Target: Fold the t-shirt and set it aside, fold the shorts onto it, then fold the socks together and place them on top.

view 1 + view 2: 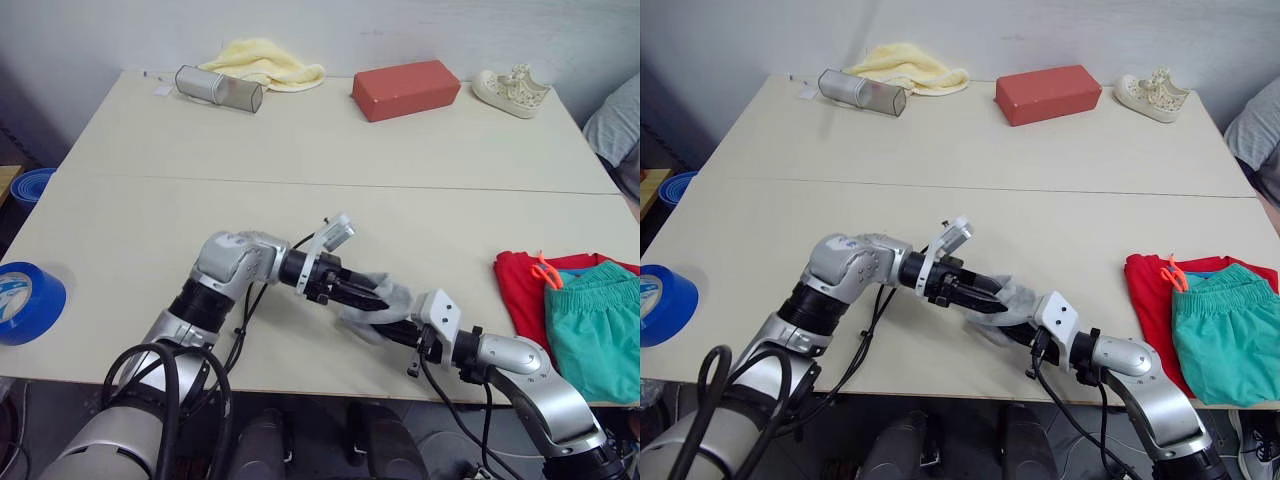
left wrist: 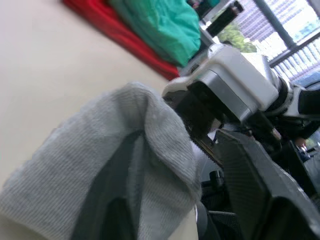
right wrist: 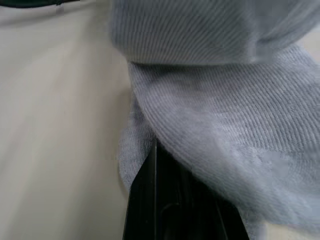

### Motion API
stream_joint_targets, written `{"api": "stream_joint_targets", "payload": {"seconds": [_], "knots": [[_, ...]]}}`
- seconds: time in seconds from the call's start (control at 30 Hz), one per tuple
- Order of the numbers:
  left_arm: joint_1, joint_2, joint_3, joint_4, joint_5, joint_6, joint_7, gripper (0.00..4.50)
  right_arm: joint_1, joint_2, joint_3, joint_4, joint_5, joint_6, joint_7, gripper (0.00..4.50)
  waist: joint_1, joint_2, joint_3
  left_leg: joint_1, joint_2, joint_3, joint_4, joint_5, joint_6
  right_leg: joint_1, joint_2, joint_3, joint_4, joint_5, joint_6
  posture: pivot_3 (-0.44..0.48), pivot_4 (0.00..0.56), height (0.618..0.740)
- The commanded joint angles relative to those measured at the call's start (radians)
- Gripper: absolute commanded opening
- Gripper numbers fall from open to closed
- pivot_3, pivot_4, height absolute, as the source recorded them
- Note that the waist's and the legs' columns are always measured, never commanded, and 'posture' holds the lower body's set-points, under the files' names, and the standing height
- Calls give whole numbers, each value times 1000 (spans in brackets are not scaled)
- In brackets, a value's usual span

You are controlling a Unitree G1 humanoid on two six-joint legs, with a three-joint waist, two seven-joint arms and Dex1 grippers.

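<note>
From the left eye view, you have both arms meeting near the front edge of the pale beige table point(image 1: 300, 150), where the left end effector point(image 1: 372, 296) and the right end effector point(image 1: 398, 332) come together on the light grey knit socks point(image 1: 380, 310); the left one is partly open at the socks with grey fabric against one of its black fingers, and the right one reaches into the same bundle, though you cannot tell how its fingers stand. At the table's right side lies the folded bright red t-shirt point(image 1: 517, 290), with the teal-green shorts point(image 1: 595, 325) and their neon orange drawstring on top of it, well apart from the socks. Along the far edge you see a silver mesh cylinder point(image 1: 218, 88) lying on its side, a pale yellow cloth point(image 1: 265, 62) just behind it, a red-brown rectangular block point(image 1: 405, 89) and a white sneaker point(image 1: 512, 91); a blue tape roll point(image 1: 28, 302) sits at the left edge. In the left wrist view, your fingers are apart, one of them at a fold of ribbed grey sock, with the other arm's white and silver wrist close behind it. In the right wrist view, grey ribbed fabric drapes over one black finger point(image 3: 165, 200) above the bare table.
</note>
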Motion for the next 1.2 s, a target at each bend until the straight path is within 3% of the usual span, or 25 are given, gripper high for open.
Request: {"api": "stream_joint_targets", "payload": {"seconds": [0.03, 0.3, 0.6, 0.7, 0.87, 0.97, 1.2], "knots": [[27, -6, 13, -4, 23, -141, -68, 3521, 10, 2, 11, -22, 1, 16, -4, 0, 1, 0, 0, 0, 0, 0, 0, 0, 0, 0, 0, 0, 0, 0, 0, 0, 150, 740], [80, -74, 22, 62, 107, -451, -132, 3521, 41, -1, 0, -42, 6, 19, -9, 0, 4, 0, 0, 0, -1, 0, 0, -1, 2, 1, -2, 0, -1, 0, 0, 0, 150, 740], [110, -98, -57, 198, 319, -880, -185, 3521, 65, -1, -6, -63, 11, 22, -17, 0, 3, 0, 0, 0, -1, 0, 0, -2, 5, 1, -1, -5, -1, 0, 0, 0, 150, 740], [109, -129, 26, 176, 268, -902, -147, 3521, 76, 0, -26, -78, 21, 27, -28, 0, 3, 0, 0, 0, 0, 0, 0, -3, 6, 1, -2, -7, -1, 0, 0, 0, 150, 740], [113, -112, 39, 143, 262, -891, -204, 4478, 97, -10, -43, -75, 25, 17, -30, 0, 3, 0, 0, 0, -1, -1, 0, -4, 8, 1, -2, -8, -1, 0, 0, 0, 150, 740], [121, -95, 13, 136, 268, -929, -284, 4478, 122, -13, -54, -86, 32, 12, -29, 0, 3, 0, 0, 0, -1, -1, 0, -4, 7, 1, 0, -9, -1, 0, 0, 0, 150, 740], [92, -76, 104, 130, 235, -942, -267, 4478, 250, -51, -170, -177, 99, 9, 2, 0, 6, 0, 0, -1, -1, -1, 1, -4, 9, 2, -1, -9, -2, 0, 0, 0, 150, 740]]}}
